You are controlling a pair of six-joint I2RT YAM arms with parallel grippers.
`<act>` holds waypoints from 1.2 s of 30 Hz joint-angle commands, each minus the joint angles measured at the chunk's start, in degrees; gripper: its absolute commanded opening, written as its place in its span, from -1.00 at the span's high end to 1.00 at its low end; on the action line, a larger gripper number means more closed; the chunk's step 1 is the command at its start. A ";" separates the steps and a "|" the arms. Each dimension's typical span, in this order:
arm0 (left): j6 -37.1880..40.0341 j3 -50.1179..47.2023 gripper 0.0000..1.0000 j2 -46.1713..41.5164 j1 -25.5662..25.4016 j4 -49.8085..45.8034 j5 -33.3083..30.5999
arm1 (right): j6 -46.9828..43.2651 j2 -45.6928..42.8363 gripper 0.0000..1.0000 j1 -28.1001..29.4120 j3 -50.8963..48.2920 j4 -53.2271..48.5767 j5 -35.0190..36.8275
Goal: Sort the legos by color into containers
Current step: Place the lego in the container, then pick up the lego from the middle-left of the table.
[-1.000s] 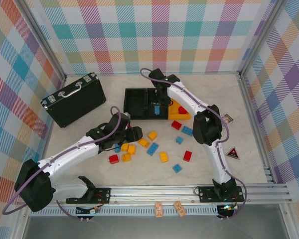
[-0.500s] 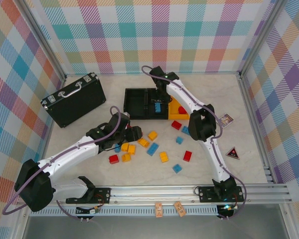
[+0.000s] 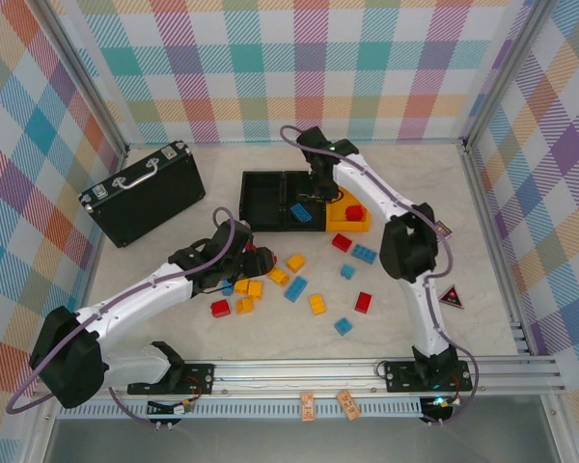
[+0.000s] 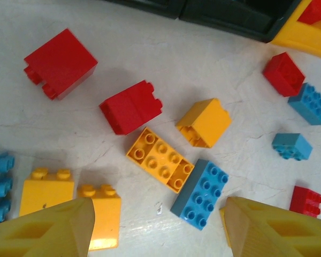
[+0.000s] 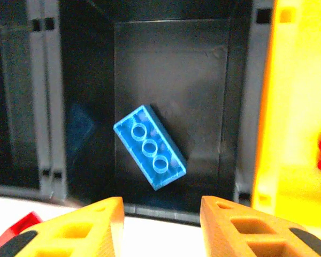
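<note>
Three containers stand in a row at the back: a black bin [image 3: 261, 196], a middle black bin [image 3: 314, 218] and an orange-yellow bin [image 3: 340, 224]. My right gripper [image 3: 317, 197] [image 5: 160, 225] hovers open over the middle black bin [image 5: 171, 59], where a blue lego [image 5: 150, 146] [image 3: 300, 212] lies upside down. One red lego [image 3: 354, 211] sits in the orange-yellow bin [image 5: 294, 107]. My left gripper [image 3: 261, 258] [image 4: 160, 235] is open above the loose legos, nothing between its fingers; a blue brick [image 4: 199, 193] and a yellow plate [image 4: 160, 159] lie just ahead.
Several red, yellow and blue bricks are scattered mid-table, among them a red one [image 3: 363, 302] and a blue one [image 3: 343, 326]. A black case [image 3: 143, 191] lies at the back left. Two small cards [image 3: 451, 296] rest by the right wall.
My right gripper has opened and let go of the blue lego, which now lies in the middle black bin. The left arm has barely moved.
</note>
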 commanded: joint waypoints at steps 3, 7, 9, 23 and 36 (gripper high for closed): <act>-0.25 1.75 -0.30 2.04 0.47 -5.72 0.97 | -0.26 -13.11 0.16 0.45 -13.69 6.63 -2.95; 0.97 3.48 -0.31 5.05 0.39 -7.00 1.95 | 1.11 -20.49 0.16 0.47 -25.41 10.28 -4.42; 2.22 4.64 -0.31 6.81 0.31 -7.03 2.92 | 2.27 -23.72 0.15 0.44 -31.36 11.87 -4.77; 2.46 6.81 -0.30 14.54 -0.16 -13.01 6.46 | 8.71 -35.21 0.13 0.47 -52.65 15.98 -4.19; 3.00 7.33 -0.30 19.35 -1.00 -11.04 9.37 | 9.65 -34.96 0.13 0.45 -53.18 16.57 -4.99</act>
